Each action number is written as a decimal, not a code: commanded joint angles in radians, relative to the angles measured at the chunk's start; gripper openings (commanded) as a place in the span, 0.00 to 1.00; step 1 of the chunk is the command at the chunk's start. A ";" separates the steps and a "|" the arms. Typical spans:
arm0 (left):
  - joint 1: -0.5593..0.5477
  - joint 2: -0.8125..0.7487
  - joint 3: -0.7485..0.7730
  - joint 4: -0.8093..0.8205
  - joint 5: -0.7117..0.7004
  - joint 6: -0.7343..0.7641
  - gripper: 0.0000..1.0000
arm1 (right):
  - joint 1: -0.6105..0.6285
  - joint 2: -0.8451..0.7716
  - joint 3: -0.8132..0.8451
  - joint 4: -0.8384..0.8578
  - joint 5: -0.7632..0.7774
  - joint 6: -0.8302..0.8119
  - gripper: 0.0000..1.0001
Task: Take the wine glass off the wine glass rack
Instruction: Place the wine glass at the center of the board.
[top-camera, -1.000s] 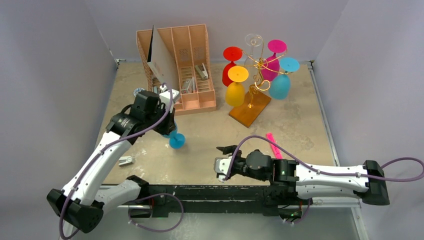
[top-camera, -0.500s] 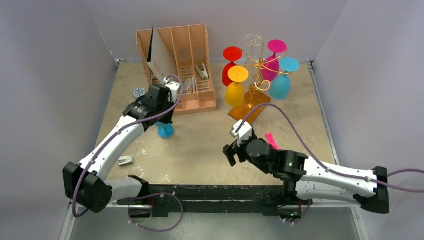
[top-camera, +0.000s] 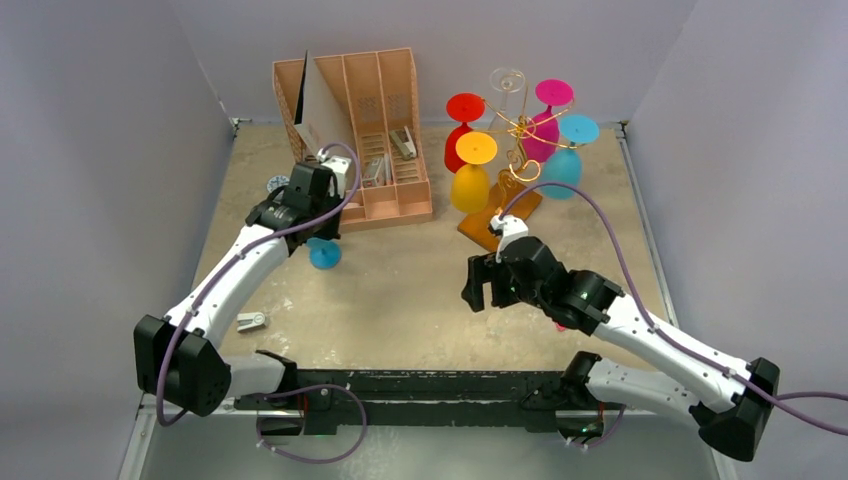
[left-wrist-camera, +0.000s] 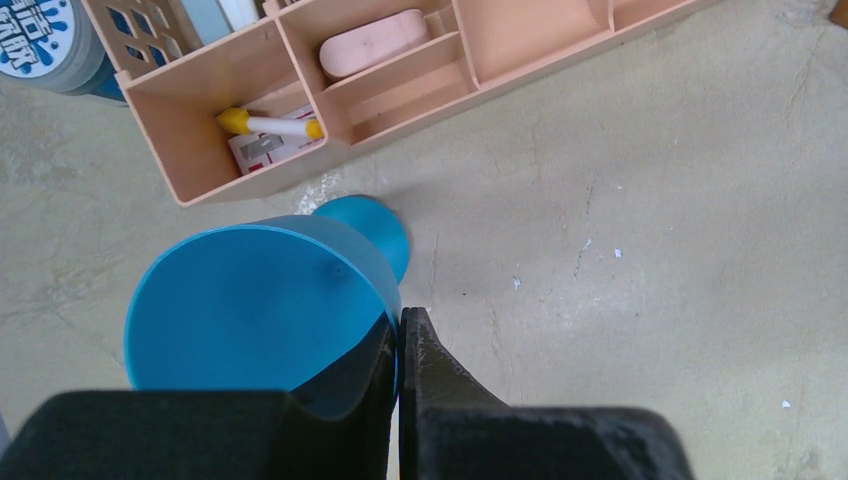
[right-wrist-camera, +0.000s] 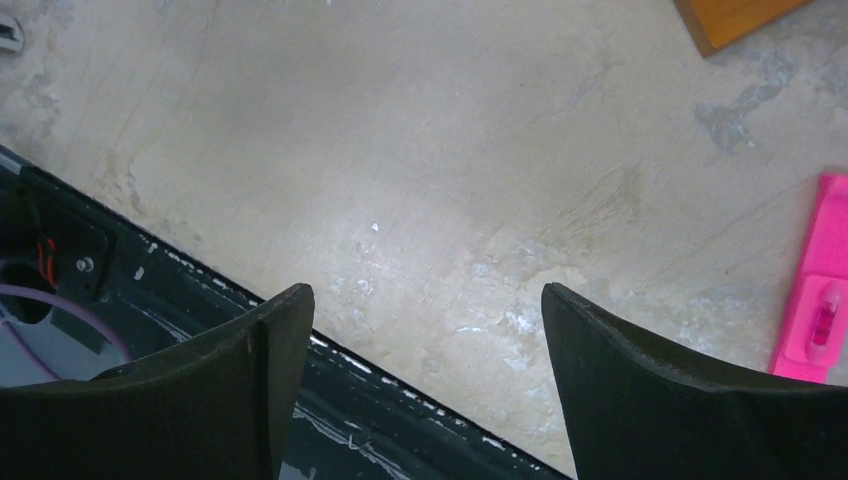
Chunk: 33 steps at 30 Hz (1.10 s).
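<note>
Well to the left of the wine glass rack (top-camera: 515, 135), my left claw (left-wrist-camera: 400, 332) is pinched tight on the rim of the blue wine glass (left-wrist-camera: 255, 300), one finger inside the bowl and one outside, so this glass is off the rack and hangs foot-down over the table (top-camera: 400, 290); I cannot tell whether its foot rests on the surface. Behind that glass, to the left of the rack, stands the pink-tan file organiser (top-camera: 385, 120), its front just beyond the glass in my left wrist view. Nearer the rack, in front of its orange-brown wooden base (top-camera: 497, 222) and just to the near side of it, my right claw (right-wrist-camera: 425, 330) holds nothing, its two fingers standing wide apart over bare table, with a corner of that base at the top right of its view and a pink plastic piece (right-wrist-camera: 815, 300) at the right edge. On the rack's gold wire arms hang a red glass (top-camera: 465, 108), a yellow glass (top-camera: 471, 182), a clear glass (top-camera: 507, 80), a magenta glass (top-camera: 547, 122) and a light blue glass (top-camera: 564, 165), all upside down
</note>
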 joint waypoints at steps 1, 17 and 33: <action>0.006 -0.021 0.008 0.015 0.053 0.018 0.00 | -0.033 -0.033 0.069 -0.074 0.004 0.080 0.86; 0.009 0.038 0.023 -0.010 0.044 0.016 0.00 | -0.214 -0.004 0.240 -0.078 -0.059 0.062 0.73; 0.010 -0.002 0.037 -0.061 0.046 -0.002 0.52 | -0.254 0.063 0.440 0.002 -0.059 0.072 0.69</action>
